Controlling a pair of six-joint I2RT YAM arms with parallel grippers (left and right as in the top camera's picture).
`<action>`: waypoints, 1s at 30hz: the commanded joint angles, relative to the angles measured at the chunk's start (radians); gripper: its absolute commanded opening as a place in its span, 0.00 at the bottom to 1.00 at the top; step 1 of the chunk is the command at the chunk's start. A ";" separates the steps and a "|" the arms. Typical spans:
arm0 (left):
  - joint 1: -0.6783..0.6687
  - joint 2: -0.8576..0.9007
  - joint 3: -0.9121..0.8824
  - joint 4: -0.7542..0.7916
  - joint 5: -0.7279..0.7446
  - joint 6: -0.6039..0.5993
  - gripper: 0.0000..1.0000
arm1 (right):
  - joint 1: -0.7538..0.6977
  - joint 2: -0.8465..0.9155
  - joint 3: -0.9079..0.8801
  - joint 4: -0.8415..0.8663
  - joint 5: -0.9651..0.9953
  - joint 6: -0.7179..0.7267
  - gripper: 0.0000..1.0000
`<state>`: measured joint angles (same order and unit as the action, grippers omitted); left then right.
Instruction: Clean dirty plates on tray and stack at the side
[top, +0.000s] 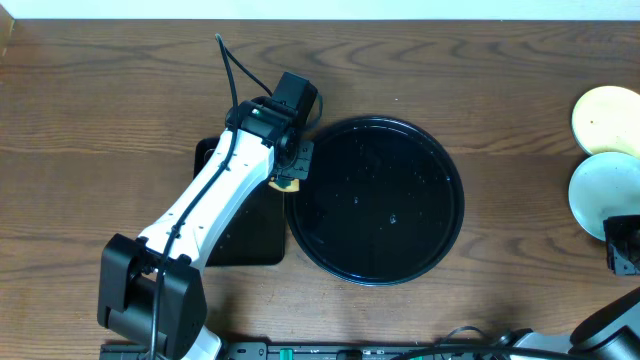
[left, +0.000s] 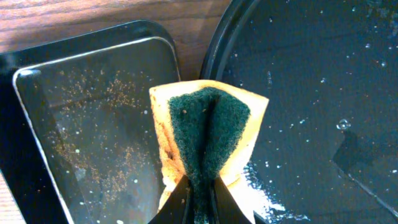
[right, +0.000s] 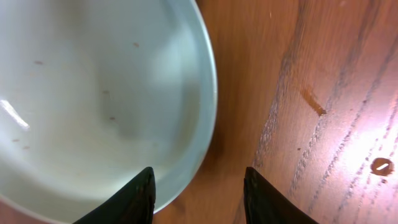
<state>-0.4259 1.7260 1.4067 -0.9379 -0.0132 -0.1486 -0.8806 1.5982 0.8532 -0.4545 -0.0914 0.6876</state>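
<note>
The round black tray (top: 375, 200) lies mid-table, its glossy surface (left: 311, 74) dotted with water drops. Over its left rim my left gripper (top: 290, 172) is shut on a yellow sponge with a green scouring face (left: 208, 124), pinched in a fold between the fingertips (left: 200, 186). At the right edge, on the bare wood, sit a pale yellow plate (top: 607, 120) and, nearer me, a pale mint-green plate (top: 600, 190). My right gripper (top: 618, 240) is at that mint plate's near edge, open (right: 199, 186). One finger is over the plate (right: 93, 93), the other over the table.
A smaller rectangular black tray (top: 250, 240) lies left of the round one, under my left arm; brown specks cover its floor (left: 93, 112). Small brown marks dot the wood (right: 314, 102) beside the mint plate.
</note>
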 joint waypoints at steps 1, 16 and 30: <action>0.006 0.002 -0.005 -0.002 0.006 0.018 0.09 | -0.003 0.044 -0.005 0.003 -0.004 -0.001 0.43; 0.006 0.002 -0.005 -0.003 0.006 0.018 0.09 | -0.003 0.071 -0.005 0.078 -0.004 -0.008 0.33; 0.006 0.002 -0.005 -0.017 0.006 0.018 0.09 | -0.003 0.092 -0.005 0.104 -0.003 -0.007 0.22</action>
<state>-0.4259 1.7260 1.4067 -0.9451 -0.0059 -0.1486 -0.8806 1.6630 0.8532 -0.3565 -0.0978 0.6838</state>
